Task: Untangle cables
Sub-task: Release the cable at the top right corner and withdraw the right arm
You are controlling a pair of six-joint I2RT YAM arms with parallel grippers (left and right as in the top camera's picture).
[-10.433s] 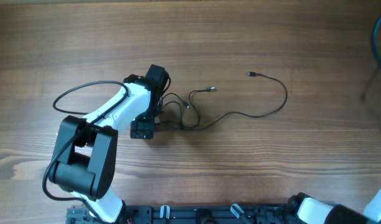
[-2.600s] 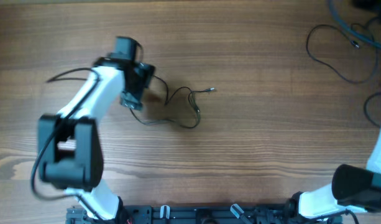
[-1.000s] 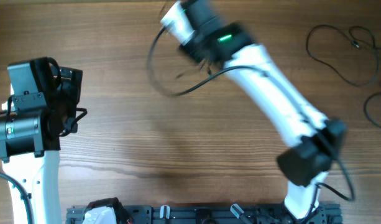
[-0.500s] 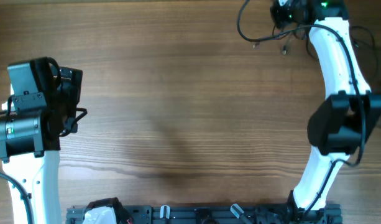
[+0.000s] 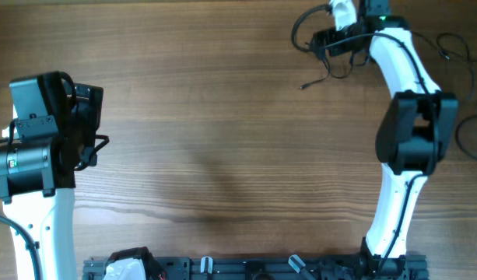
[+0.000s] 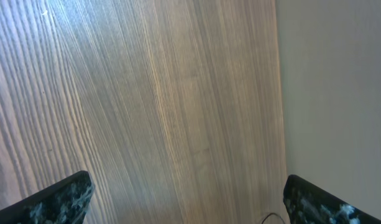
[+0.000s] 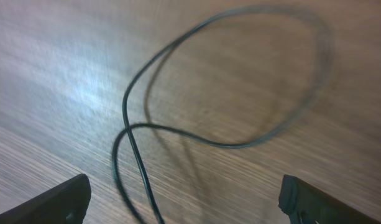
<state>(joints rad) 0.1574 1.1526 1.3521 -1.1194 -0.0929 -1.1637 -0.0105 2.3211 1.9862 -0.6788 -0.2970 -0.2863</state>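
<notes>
A thin black cable lies in a loop at the far right of the table, its loose end trailing toward the middle. My right gripper hovers over it, open. In the right wrist view the cable curls on the wood and one strand runs down between my right gripper's wide-spread fingertips without being pinched. My left gripper is drawn back at the table's left side. In the left wrist view it is open with only bare wood between the fingers.
More dark cables lie at the far right corner, and another curls at the right edge. The wooden table's edge runs close by in the left wrist view, with a thin bit of wire near it.
My right arm swung the cable from the table's far middle to the far right, then opened and let go. The left arm rose and drew back.
</notes>
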